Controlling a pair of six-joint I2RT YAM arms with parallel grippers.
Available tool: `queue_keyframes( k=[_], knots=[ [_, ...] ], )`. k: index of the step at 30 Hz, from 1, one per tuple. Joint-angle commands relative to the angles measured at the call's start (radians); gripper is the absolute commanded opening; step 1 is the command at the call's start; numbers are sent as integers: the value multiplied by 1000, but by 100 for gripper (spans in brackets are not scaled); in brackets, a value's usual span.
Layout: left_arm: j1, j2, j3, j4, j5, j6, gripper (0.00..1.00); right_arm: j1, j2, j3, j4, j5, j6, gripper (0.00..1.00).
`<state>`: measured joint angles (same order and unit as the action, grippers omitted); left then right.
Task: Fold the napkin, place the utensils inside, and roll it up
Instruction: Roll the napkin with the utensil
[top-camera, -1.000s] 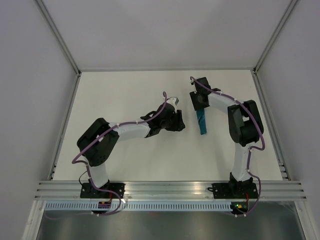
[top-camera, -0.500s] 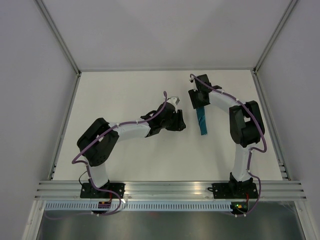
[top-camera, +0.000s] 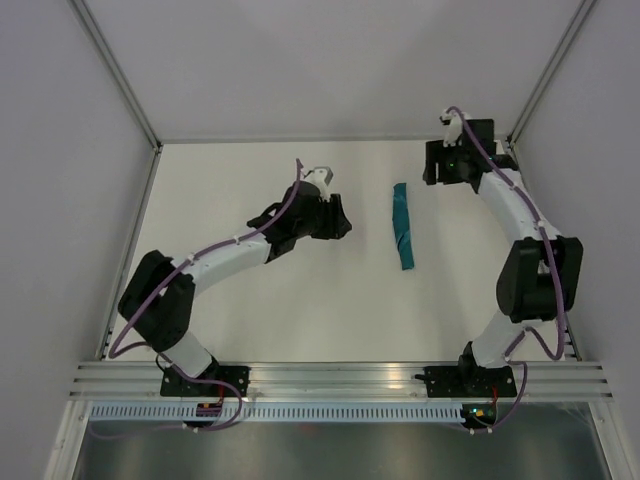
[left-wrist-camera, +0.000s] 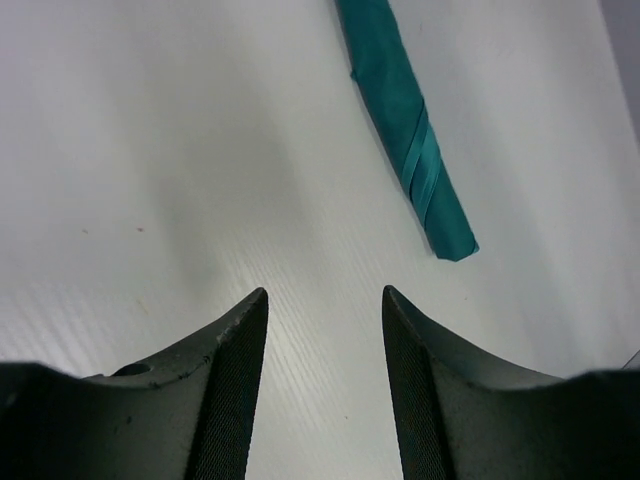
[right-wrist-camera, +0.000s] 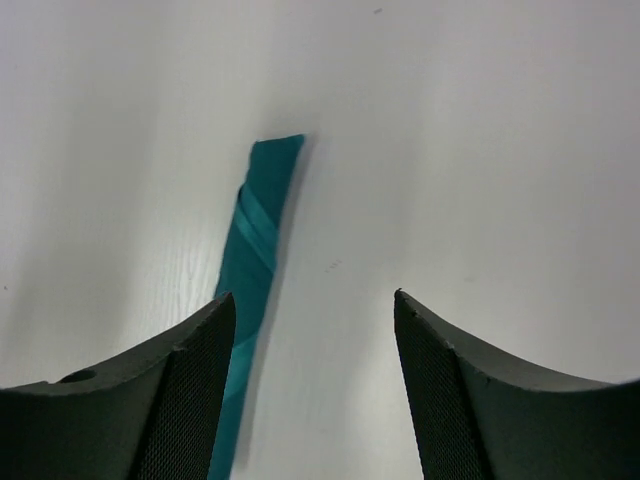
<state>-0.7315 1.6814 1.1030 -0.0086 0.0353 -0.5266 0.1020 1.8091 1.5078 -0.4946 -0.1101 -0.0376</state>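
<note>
Near right pincer (right-wrist-camera: 315, 300), apart: rolled napkin (right-wrist-camera: 255, 240)

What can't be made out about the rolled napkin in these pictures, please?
- All views: whether a knife lies inside the napkin; the cloth would hide it.
- Left wrist view: one end of the napkin is cut off by the top edge.
- Right wrist view: the napkin's near end is hidden behind a finger of the right end effector.

Left arm (top-camera: 228, 256), right arm (top-camera: 510, 205): white links, black joints, black bases (top-camera: 205, 382). Purple cable (top-camera: 112, 343) loops along each, held by white ties. Fingers (left-wrist-camera: 232, 400) are dark grey and curved, inner faces fine-gridded. Small green light (top-camera: 470, 410) below the right base, possibly an indicator.
</note>
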Motion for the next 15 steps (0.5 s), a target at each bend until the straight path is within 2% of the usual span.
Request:
queue_keyframes(
  k=[1, 2, 7, 10, 15],
  knots=[
    [58, -170, -8, -53, 12, 94, 55, -106, -204, -50, 17, -141, -16, 71],
    [66, -198, -14, -65, 14, 114, 56, -166, -238, -101, 48, -161, -21, 72],
    [98, -357, -80, -106, 18, 132, 57, -274, -439, -236, 108, -250, -12, 76],
    [110, -431, -123, -119, 29, 134, 58, -352, -502, -294, 110, -289, -22, 79],
    [116, -505, -161, -142, 23, 142, 59, -383, -542, -353, 94, -289, -53, 79]
  ],
)
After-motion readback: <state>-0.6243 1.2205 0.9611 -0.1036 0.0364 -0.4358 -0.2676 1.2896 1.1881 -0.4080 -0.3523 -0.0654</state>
